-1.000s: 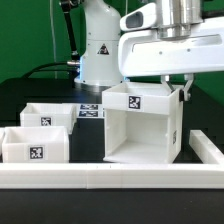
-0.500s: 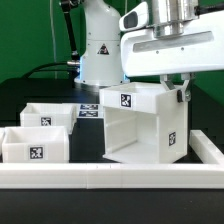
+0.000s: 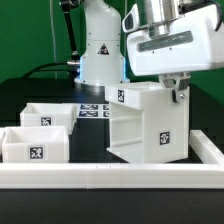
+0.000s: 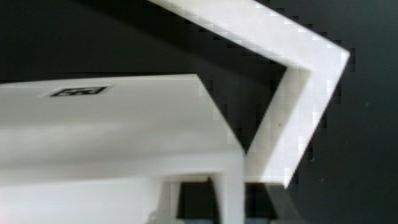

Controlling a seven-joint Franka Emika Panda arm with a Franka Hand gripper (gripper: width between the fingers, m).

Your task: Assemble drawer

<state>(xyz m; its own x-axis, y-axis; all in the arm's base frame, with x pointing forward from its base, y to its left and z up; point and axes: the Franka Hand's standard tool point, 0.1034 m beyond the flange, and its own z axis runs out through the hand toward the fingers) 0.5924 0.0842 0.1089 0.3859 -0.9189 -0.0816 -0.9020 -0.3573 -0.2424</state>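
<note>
The drawer's tall white housing (image 3: 150,125) stands on the dark table at the exterior view's right, turned so a tagged side wall faces the camera and its open front faces left. My gripper (image 3: 176,90) reaches down from above and is shut on the top edge of the housing's right wall. In the wrist view the two dark fingers (image 4: 192,200) straddle that thin white wall (image 4: 107,130), with the gripper (image 4: 230,200) closed on it. Two small white trays (image 3: 48,115) (image 3: 30,145) with tags sit at the left, apart from the housing.
A long low white rail (image 3: 110,176) runs along the front and turns back at the right (image 3: 207,148); its corner shows in the wrist view (image 4: 302,70). The marker board (image 3: 92,110) lies flat behind the trays. The robot base (image 3: 100,50) stands at the back.
The gripper has twisted with the housing in it. The housing has turned on the table: its open front swung toward the left and a tagged side wall now faces the camera.
</note>
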